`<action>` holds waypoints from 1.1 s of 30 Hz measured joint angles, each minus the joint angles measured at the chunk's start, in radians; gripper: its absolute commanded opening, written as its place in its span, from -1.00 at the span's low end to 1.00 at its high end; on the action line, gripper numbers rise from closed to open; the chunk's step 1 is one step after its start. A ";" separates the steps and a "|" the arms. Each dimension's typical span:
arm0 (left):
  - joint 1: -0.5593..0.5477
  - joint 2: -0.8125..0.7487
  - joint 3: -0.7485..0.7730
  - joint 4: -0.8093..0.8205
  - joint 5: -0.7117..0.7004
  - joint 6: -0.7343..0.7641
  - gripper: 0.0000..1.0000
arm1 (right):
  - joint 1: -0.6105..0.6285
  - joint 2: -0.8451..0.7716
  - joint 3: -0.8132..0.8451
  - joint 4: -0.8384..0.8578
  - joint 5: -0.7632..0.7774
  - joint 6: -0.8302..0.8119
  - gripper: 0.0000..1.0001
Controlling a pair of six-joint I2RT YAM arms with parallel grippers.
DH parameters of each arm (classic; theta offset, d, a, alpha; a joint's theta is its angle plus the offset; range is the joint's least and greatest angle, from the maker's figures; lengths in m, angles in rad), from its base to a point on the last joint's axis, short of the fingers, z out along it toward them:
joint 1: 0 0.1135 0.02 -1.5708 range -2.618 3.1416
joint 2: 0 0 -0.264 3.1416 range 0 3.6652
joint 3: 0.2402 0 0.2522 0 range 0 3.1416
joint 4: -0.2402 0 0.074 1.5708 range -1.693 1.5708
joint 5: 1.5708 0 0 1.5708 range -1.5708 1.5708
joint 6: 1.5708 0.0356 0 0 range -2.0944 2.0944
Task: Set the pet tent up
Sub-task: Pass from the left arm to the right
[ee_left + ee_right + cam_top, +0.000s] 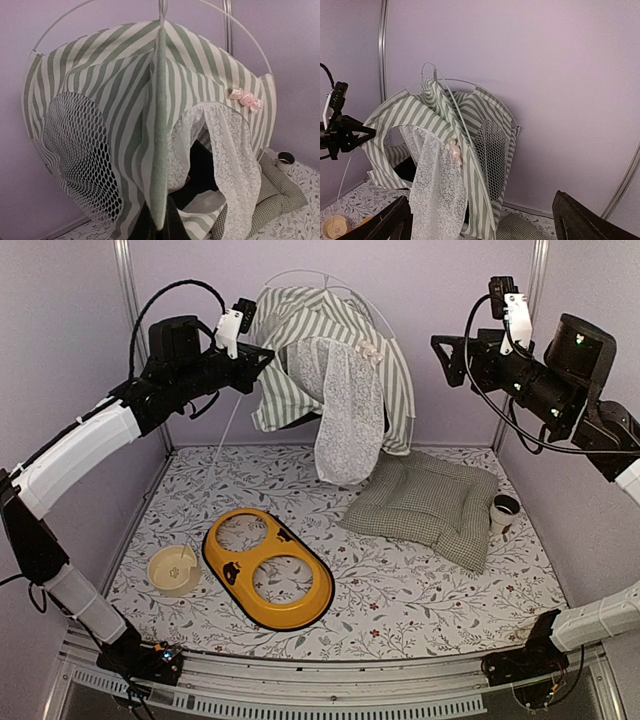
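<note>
The tent (330,360) hangs in the air over the far edge of the counter (400,590), close to the back wall. The left pincer (262,352) is pressed together on a fold of its striped fabric. Holding it high seems meant to let the cloth drop free, so the thin poles (161,9) can spring into their arches. The lace door flap (348,410) dangles straight down, and the mesh window (80,155) faces the left wrist camera. The bottom of the tent looks bunched and not yet spread.

The right pincer (447,360) is spread wide and holds nothing. It stands apart from the tent toward the far right corner, facing it, probably ready to take the other side.

Below, the cushion (425,505) lies near the far right, partly under the flap, so it could catch the hem if the tent is set down there. A cup (504,512) stands just beside the cushion at the right edge. A yellow feeder (262,557) and a cream bowl (173,570) lie toward the near left, well clear.
</note>
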 measured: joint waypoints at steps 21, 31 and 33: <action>-0.173 0.157 0.047 0.166 -0.102 -0.259 -1.00 | 0.137 0.216 -0.360 0.290 -0.422 0.351 0.87; -0.174 0.182 0.047 0.233 -0.085 -0.452 -1.00 | 0.177 0.300 -0.520 0.558 -0.490 0.455 0.85; -0.174 0.183 0.047 0.255 -0.080 -0.480 -1.00 | 0.179 0.328 -0.536 0.600 -0.500 0.466 0.84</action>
